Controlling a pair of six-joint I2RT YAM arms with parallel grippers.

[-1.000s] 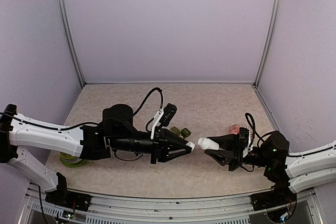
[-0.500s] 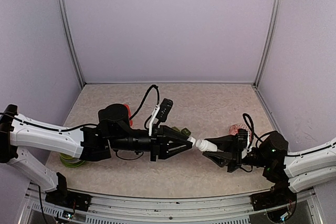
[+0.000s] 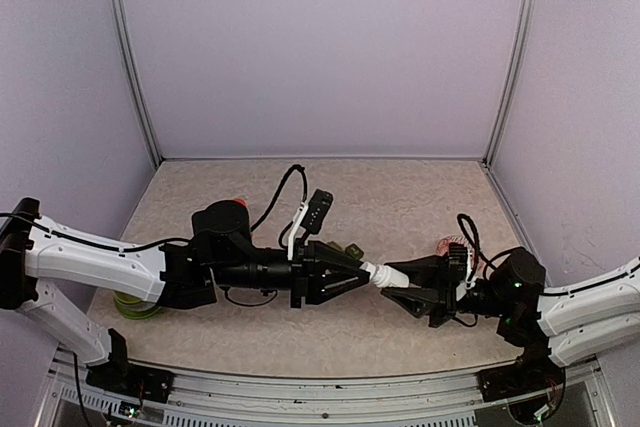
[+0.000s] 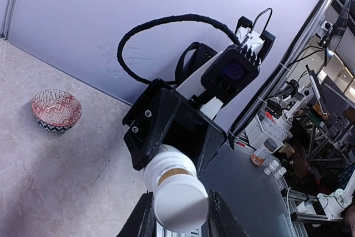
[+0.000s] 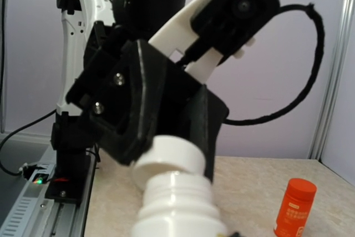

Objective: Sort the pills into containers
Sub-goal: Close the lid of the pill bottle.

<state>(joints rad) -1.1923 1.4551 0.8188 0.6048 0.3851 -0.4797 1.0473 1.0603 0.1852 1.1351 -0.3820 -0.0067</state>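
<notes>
I hold the white bottle [image 3: 394, 275] clear of the surface, lying on its side between my two arms, over the middle of the near half. My right jaws are clenched round its body. My left jaws are clenched on its cap [image 4: 180, 207], with a finger [image 4: 143, 221] on each side of it.

As I judge it, the step in hand is putting that cap back on the bottle. To do it well I should hold the right grip firm and turn the left wrist about the bottle's own axis. I should push along that axis only until the thread catches, because a sideways push would likely jam the cap. I would also tip the neck upward until the cap is on, since a level bottle could spill.

The containers [image 3: 346, 248], a dark green strip, lie near the middle of the surface, just beyond my left jaws and partly hidden by them. I cannot tell whether their lids are up or what is inside. The patterned bowl [image 4: 56, 110] sits toward the right edge, with a pale speck in it that I cannot identify. The lime-green bowl [image 3: 135, 305] is near the near left corner, under my left arm, and its contents are hidden. What the bottle holds I cannot see.
</notes>
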